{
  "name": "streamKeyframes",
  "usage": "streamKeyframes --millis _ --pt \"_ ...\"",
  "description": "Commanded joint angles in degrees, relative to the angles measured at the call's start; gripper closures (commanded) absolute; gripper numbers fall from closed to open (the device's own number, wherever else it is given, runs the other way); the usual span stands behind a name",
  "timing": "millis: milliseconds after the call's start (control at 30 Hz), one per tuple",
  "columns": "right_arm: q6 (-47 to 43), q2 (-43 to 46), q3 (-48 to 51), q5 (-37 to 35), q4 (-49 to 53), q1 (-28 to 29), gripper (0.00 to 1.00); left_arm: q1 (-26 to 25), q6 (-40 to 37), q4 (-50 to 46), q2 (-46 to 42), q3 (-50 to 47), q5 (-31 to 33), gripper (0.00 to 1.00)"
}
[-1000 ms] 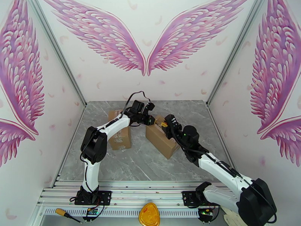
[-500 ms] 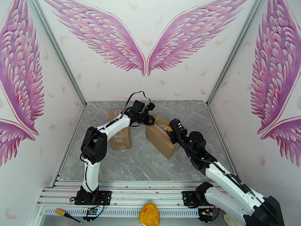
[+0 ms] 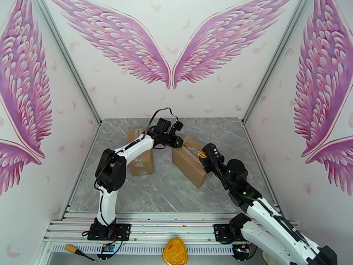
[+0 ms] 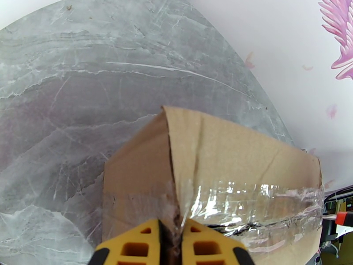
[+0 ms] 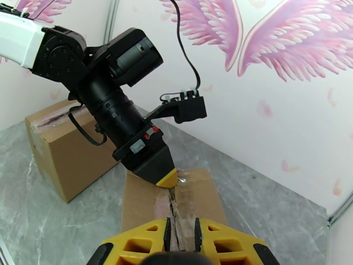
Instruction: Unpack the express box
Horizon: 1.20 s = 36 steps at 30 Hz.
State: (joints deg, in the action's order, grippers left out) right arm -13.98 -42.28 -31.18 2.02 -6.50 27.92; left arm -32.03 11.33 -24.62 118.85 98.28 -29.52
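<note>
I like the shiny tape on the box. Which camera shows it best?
The left wrist camera: the clear tape stretches big and crinkly across the box. The right wrist camera shows a short torn strip; from the top camera it is a tiny pale streak.

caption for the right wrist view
left gripper and right gripper at opposite ends of the taped seam on the near box

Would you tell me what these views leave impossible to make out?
Taped box contents: flaps closed, every view.
Second box top: top view, left arm crosses it.
Yellow object: top view, cut by bottom edge.
</note>
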Motion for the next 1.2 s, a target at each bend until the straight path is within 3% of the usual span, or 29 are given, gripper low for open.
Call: streamKeyframes --millis 0,367,600,833,1000,1133,1167 --pt "-1.5 3.8 1.3 -5.2 8.0 -0.2 1.0 2.8 -0.5 -5.8 3.2 -0.3 8.5 1.0" --pt "-1.7 9.1 2.7 -8.1 14.0 -0.2 1.0 2.9 -0.3 -5.5 2.8 -0.5 8.5 1.0" --pt "-0.6 14.9 2.2 -14.2 11.0 -0.4 1.0 2.8 1.5 -4.0 0.4 -1.1 8.0 1.0" --pt "8.3 14.1 2.2 -23.6 7.2 -0.6 1.0 2.4 8.5 -0.5 -7.3 -4.8 11.2 1.0" --pt "15.7 8.2 3.8 -25.6 3.5 -0.5 1.0 2.2 17.1 3.1 -13.6 -11.0 15.4 1.0" --pt "21.4 1.0 2.9 -26.5 -1.0 -0.6 1.0 2.2 21.2 6.5 -19.0 -16.7 18.8 0.85" --pt "22.8 -1.1 2.2 -26.3 -1.7 -0.6 1.0 2.3 21.4 7.0 -20.4 -17.7 20.1 0.72"
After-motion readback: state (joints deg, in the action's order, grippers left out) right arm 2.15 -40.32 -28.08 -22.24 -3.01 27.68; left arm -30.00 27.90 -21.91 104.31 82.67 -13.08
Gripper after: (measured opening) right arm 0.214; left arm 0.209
